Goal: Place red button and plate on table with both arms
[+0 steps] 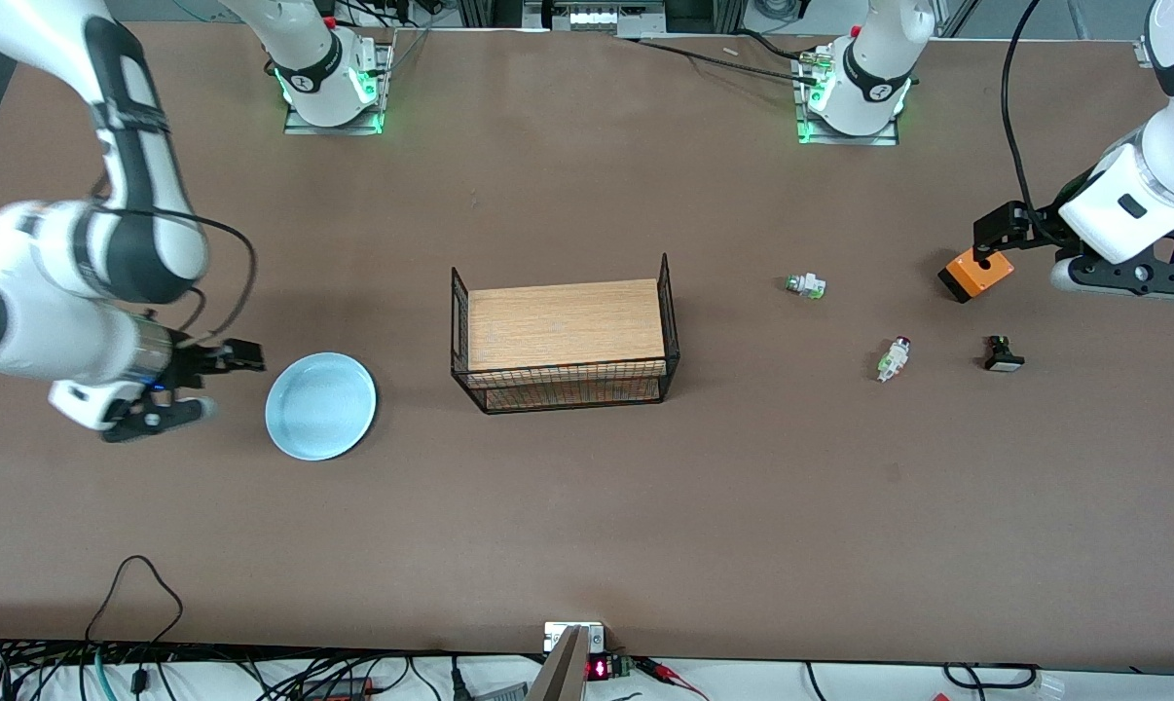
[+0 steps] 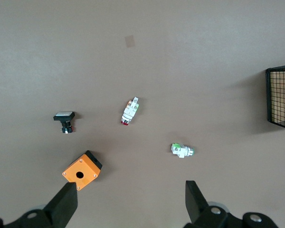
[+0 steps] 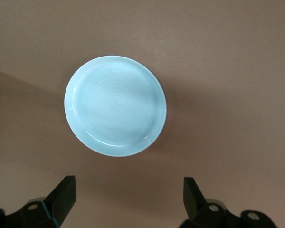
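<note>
The red button [image 1: 894, 358] lies on its side on the table [image 1: 587, 526], between a green-capped piece and a black piece; it also shows in the left wrist view [image 2: 129, 111]. My left gripper [image 1: 994, 232] is open and empty, up over the table next to an orange box; in the left wrist view [image 2: 130, 195] its fingers stand wide apart. The pale blue plate [image 1: 320, 406] rests flat on the table and shows in the right wrist view [image 3: 115, 105]. My right gripper [image 1: 239, 356] is open and empty beside the plate, toward the right arm's end; it also shows in its own wrist view [image 3: 128, 191].
A wooden-topped black wire rack [image 1: 565, 336] stands mid-table. A green-capped white piece [image 1: 805, 285], a black piece with white cap [image 1: 1003, 355] and an orange box with a hole [image 1: 976, 275] lie near the red button. Cables run along the table's front edge.
</note>
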